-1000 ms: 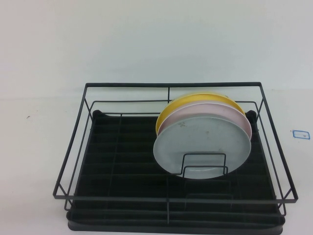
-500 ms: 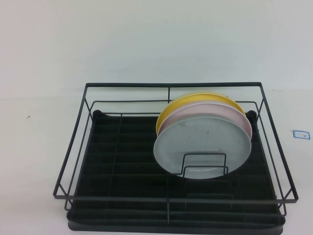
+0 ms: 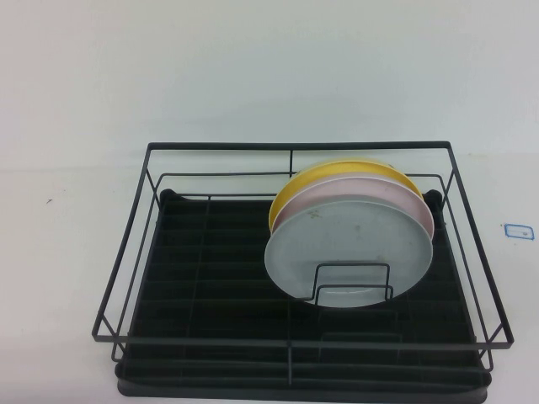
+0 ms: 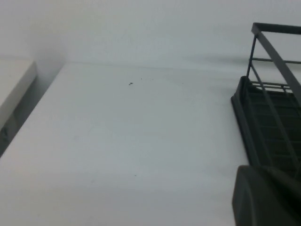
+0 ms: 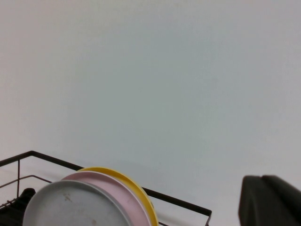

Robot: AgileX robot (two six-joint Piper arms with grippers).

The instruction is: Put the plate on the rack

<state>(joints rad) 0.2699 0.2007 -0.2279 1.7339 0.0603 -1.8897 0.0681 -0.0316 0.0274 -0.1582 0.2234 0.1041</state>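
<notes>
Plate racked, arms drawn back, left gripper still moving down.

High view: nothing has shifted over the last second; the plate stands upright in the rack against a wire divider, in front of the pink plate and yellow plate. Neither arm shows, so the task looks finished. Left wrist view: the left gripper is moving down over the table beside the rack's corner, its opening impossible to judge. Right wrist view: the right gripper is clear of the plates; its opening cannot be told.
</notes>
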